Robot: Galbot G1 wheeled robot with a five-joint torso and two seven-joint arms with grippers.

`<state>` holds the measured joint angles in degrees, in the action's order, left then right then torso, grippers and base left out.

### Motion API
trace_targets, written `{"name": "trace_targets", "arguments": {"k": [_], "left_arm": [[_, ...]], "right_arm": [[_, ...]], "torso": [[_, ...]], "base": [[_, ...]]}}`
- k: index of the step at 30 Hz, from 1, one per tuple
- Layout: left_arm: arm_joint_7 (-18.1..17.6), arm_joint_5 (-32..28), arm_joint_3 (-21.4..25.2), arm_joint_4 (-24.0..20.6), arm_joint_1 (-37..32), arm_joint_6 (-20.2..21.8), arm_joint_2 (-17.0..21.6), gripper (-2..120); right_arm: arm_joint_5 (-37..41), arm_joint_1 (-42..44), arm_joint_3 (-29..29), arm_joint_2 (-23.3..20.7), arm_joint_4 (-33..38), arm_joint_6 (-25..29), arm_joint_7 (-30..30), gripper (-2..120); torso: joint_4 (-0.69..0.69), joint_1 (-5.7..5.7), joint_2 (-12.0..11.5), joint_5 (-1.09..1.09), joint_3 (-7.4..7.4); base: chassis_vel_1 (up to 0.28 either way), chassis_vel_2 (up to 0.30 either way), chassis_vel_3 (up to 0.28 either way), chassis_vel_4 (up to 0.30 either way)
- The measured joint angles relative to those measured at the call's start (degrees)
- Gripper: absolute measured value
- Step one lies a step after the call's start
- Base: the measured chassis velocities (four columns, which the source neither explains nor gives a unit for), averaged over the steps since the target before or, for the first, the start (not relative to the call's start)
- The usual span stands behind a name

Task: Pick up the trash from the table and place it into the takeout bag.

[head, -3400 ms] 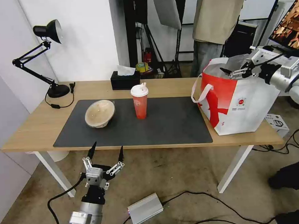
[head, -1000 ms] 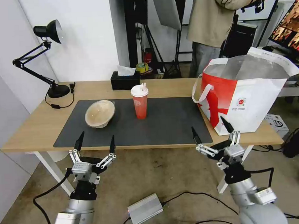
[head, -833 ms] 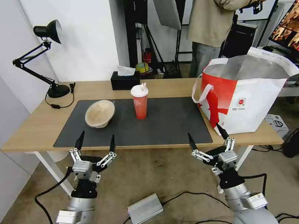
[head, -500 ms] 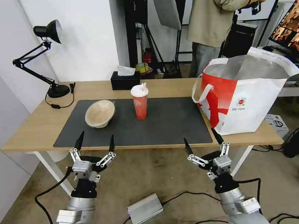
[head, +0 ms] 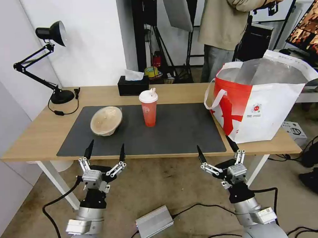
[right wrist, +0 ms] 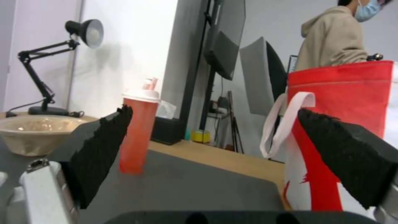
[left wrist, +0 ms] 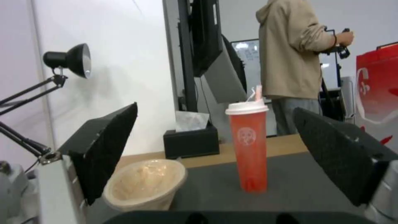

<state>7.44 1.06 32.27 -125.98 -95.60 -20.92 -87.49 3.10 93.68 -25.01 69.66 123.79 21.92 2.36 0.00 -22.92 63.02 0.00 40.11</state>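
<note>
A beige round bowl (head: 106, 120) lies tilted at the left of the dark grey mat (head: 177, 132) on the light-wood table (head: 36, 133). A red drink cup (head: 148, 108) with a white lid stands upright mid-mat. The white-and-red takeout bag (head: 263, 104) stands open at the table's right end, its foil lining showing. My left gripper (head: 105, 152) is open below the front edge, facing the bowl (left wrist: 145, 183) and cup (left wrist: 248, 146). My right gripper (head: 216, 148) is open below the front edge, near the bag's corner, facing the cup (right wrist: 139, 133) and bag (right wrist: 344, 124).
A black desk lamp (head: 55, 67) stands at the back left and a black tissue box (head: 133, 85) at the back behind the cup. A silver box (head: 154, 222) and cables lie on the floor. White table legs (head: 249, 180) flank my arms. A person stands behind the table.
The right arm has come away from the bag's opening down to below the table's front edge, then drifted left. The left gripper has risen a little and shifted left.
</note>
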Motion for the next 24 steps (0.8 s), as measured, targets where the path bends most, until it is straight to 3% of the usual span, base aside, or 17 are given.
{"name": "trace_targets", "arguments": {"k": [17, 24], "left_arm": [[0.0, 0.3, 0.6, -0.1, -0.5, -0.1, -0.4, 100], [0.0, 0.3, 1.0, -1.2, -2.0, -0.7, -0.3, 100]], "right_arm": [[2.0, -2.5, 0.1, -2.1, -0.2, -1.5, -0.1, 100], [3.6, -4.2, 2.7, -3.8, 0.5, -3.4, -0.8, 100]], "torso": [[0.00, 0.00, 0.0, 0.00, 0.00], [-0.01, 0.00, 0.0, 0.00, 0.00]], "base": [[0.000, 0.000, 0.000, 0.000], [0.000, 0.000, 0.000, 0.000]]}}
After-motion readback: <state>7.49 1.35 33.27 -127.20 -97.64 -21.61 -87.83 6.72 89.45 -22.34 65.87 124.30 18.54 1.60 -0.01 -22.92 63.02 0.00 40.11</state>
